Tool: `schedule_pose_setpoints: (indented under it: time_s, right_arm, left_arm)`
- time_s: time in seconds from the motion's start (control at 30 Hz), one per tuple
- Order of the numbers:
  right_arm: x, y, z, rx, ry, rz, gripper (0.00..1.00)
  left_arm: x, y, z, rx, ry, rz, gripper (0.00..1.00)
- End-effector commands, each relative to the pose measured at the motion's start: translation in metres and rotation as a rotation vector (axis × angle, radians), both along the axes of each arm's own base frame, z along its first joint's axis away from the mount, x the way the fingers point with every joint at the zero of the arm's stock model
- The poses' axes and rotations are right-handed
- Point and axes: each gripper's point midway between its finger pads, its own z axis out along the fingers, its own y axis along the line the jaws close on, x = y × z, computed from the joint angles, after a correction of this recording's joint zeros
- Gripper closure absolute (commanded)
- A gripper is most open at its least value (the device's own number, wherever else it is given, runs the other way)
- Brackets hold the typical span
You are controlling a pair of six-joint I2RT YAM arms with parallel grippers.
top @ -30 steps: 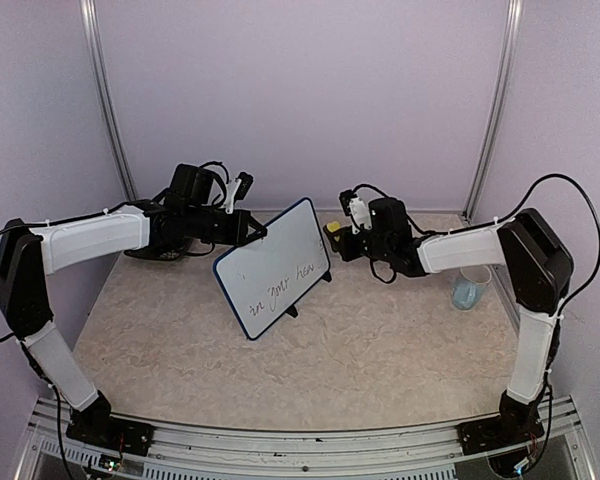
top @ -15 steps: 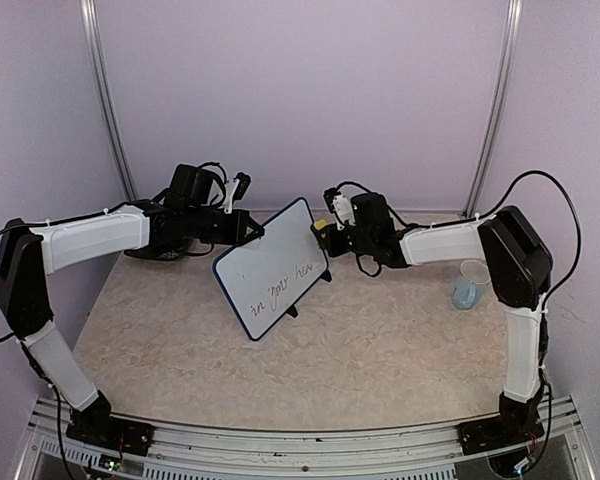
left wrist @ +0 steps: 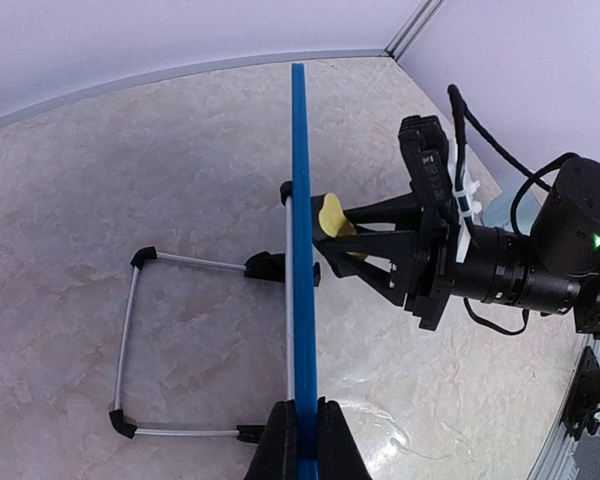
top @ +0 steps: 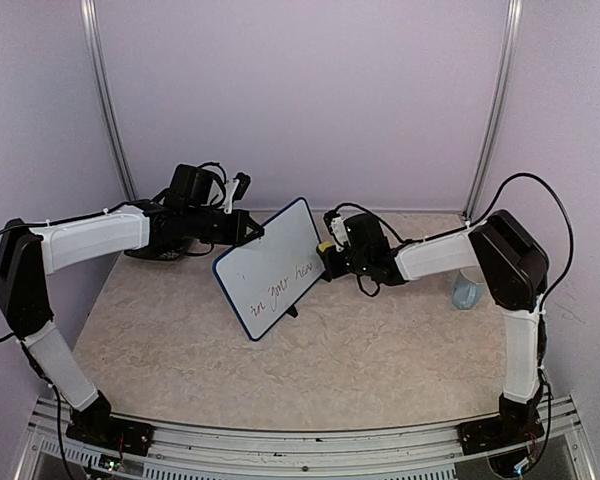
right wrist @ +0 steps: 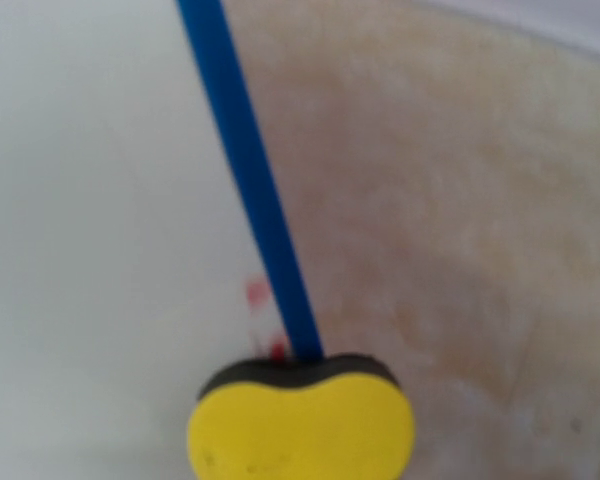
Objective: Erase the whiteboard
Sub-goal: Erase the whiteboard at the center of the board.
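From above, you can see the whiteboard (top: 272, 268) standing tilted towards the far edge of the counter (top: 310, 370), about midway between its left and right edges. A line of cursive handwriting (top: 283, 282) runs along the face. The first word looks like "in", and the rest is too small for you to read.

From the left wrist you get the board edge-on, so its face is hidden and only the blue frame (left wrist: 298, 200) and the wire stand (left wrist: 130, 340) behind it show. The left gripper (left wrist: 303, 432) is cut off at the bottom of that picture, with its jaws clenched on the frame.

The right gripper (top: 327, 250) has its jaws grasping the yellow sponge (left wrist: 330, 215), which sits against the board's right-hand frame edge. The right wrist picture is blurred. In it the sponge is cut off at the bottom and its dark backing meets the blue frame. The jaws themselves don't show. Two faint red marks (right wrist: 255, 292) sit on the white face just beside the frame, but you cannot tell what they are.

A pale blue cup (top: 467, 290) near the right edge of the counter is partly hidden behind the right arm.
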Motion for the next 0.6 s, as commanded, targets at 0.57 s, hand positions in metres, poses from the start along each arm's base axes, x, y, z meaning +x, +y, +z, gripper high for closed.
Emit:
schedule_pose_setpoints:
  time_s: [0.57]
  right_arm:
    - [0.018,0.012,0.012,-0.071,-0.018,-0.010,1.00]
  left_arm:
    - [-0.038,-0.016,-0.025,0.029,0.119,-0.134,1.00]
